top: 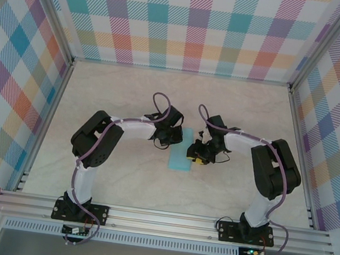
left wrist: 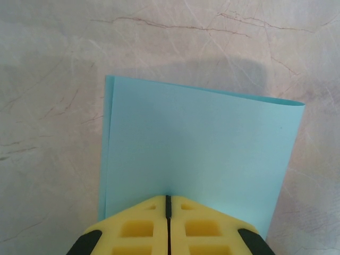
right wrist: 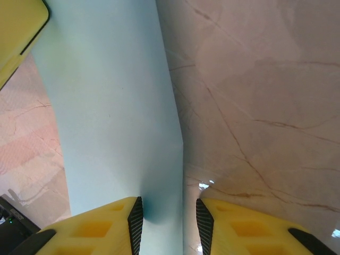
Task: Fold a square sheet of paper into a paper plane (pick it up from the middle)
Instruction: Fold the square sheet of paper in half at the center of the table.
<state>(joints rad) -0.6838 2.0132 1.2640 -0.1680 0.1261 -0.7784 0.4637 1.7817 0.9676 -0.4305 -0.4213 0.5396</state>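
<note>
The square sheet of paper [top: 180,159] lies on the table folded in half into a light-blue rectangle [left wrist: 202,149]; two layers show at its left edge in the left wrist view. My left gripper [left wrist: 168,200] is shut, its yellow fingertips resting on top of the paper near the middle of one long side [top: 167,141]. My right gripper [right wrist: 169,218] is open, its jaws partly apart and straddling one long edge of the paper [right wrist: 111,106]: one pad is over the paper, the other over bare table. It sits at the paper's right side [top: 198,157].
The marble-patterned tabletop [top: 124,95] is bounded by aluminium frame posts and plaid walls [top: 191,22]. A yellow finger of the left gripper [right wrist: 16,32] shows in the right wrist view's upper left corner. Both arms bend inward toward the table centre.
</note>
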